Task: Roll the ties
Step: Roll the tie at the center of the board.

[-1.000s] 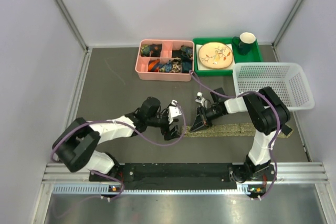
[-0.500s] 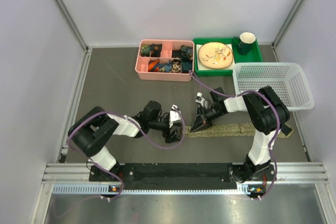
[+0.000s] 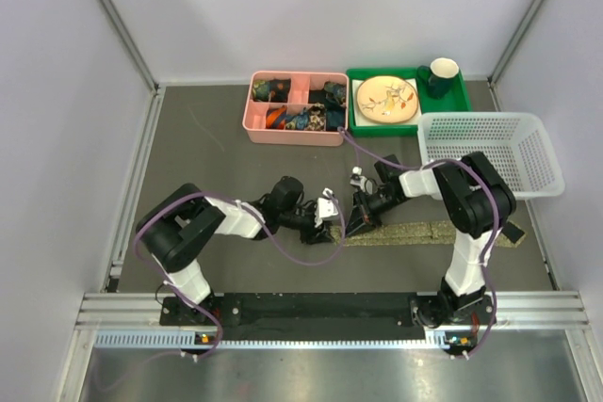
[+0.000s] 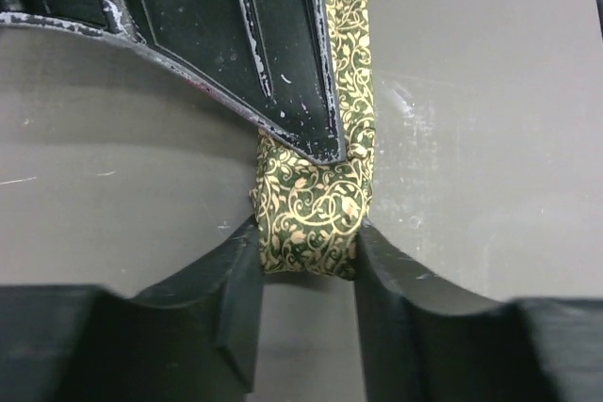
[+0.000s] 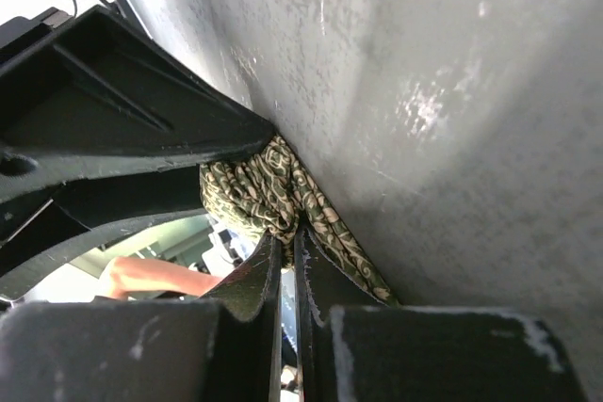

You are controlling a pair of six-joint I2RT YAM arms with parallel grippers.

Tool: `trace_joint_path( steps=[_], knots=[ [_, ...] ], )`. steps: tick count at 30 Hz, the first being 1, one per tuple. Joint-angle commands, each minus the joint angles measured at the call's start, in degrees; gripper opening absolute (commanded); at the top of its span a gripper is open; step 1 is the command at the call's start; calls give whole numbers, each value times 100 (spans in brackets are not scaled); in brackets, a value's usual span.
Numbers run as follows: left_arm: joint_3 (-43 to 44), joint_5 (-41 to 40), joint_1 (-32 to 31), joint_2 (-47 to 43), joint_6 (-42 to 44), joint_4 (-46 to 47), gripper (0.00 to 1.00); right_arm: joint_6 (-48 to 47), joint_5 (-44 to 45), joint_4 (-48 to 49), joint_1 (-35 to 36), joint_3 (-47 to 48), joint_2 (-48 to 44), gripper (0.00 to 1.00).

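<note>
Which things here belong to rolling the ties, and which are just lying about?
In the job:
- tie
- left gripper
- right gripper

Lying about:
- pink divided box
- green tray
- plate
- dark green mug
- white mesh basket

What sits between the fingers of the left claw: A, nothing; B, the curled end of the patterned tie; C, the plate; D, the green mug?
B: the left wrist view shows the curled end of the tie between the fingers of the left claw, touching both.
</note>
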Motion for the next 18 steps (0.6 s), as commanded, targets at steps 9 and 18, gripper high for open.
trace_joint_path(
  steps=[9, 18],
  knots=[
    [1375, -297, -30, -609, 637, -2968, 26, 336, 903, 1375, 413, -334, 373, 0],
    [1703, -1352, -461, -266, 1040, -4051, 18, 152, 719, 1244, 404, -298, 197, 2]
  ],
)
